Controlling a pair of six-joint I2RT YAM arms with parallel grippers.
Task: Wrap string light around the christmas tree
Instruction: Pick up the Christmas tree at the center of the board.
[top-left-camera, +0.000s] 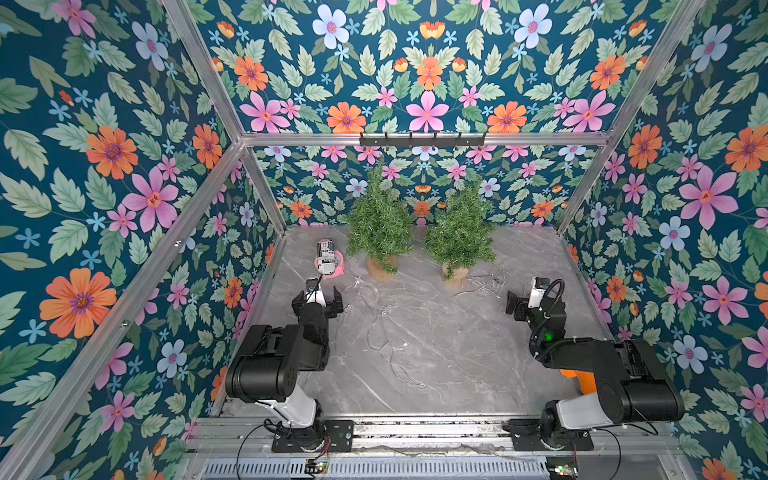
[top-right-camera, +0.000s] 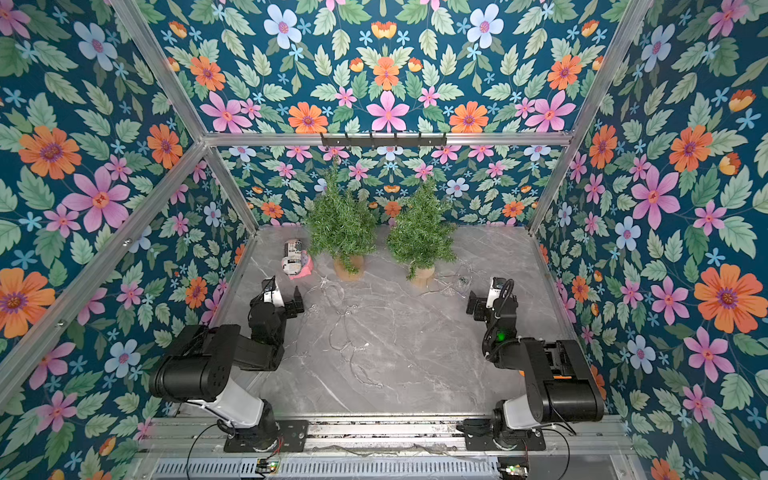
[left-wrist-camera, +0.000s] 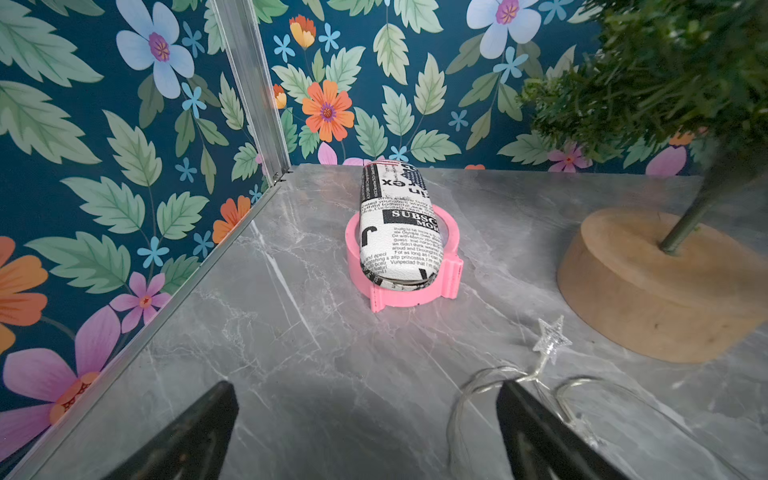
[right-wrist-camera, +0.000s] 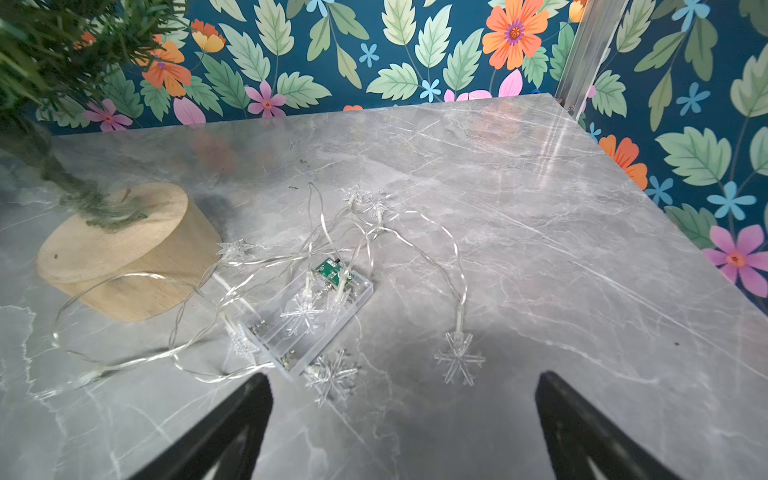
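Status: nothing wrapped yet. The string light (left-wrist-camera: 552, 338) lies slack on the desk (top-left-camera: 436, 365). One clear star and a few wire loops sit just in front of the left tree (top-left-camera: 379, 220), near its wooden base (left-wrist-camera: 648, 291). More wire trails across the middle of the desk.

The other bundle is bunched around a clear battery box (right-wrist-camera: 307, 320), beside the right tree (top-left-camera: 460, 232) and its base (right-wrist-camera: 112, 257). The wire is too thin in the top views to confirm this is one continuous string, but it probably is.

The left gripper (left-wrist-camera: 365, 399) is spread wide, holds nothing and sits low over the desk. One finger is right by a wire loop, which looks like staging for a pinch near that star.

The right gripper (right-wrist-camera: 402, 386) is also spread wide and holds nothing. It points at the battery box pile, with a snowflake light just ahead of it.

My read on the layout: the box is the heavy end, so it's best left by a base as an anchor while the free end goes round the branches.

The newsprint case (left-wrist-camera: 399, 224) in its pink holder (left-wrist-camera: 415, 297) sits left of the trees. It isn't involved; just keep the wire off it.
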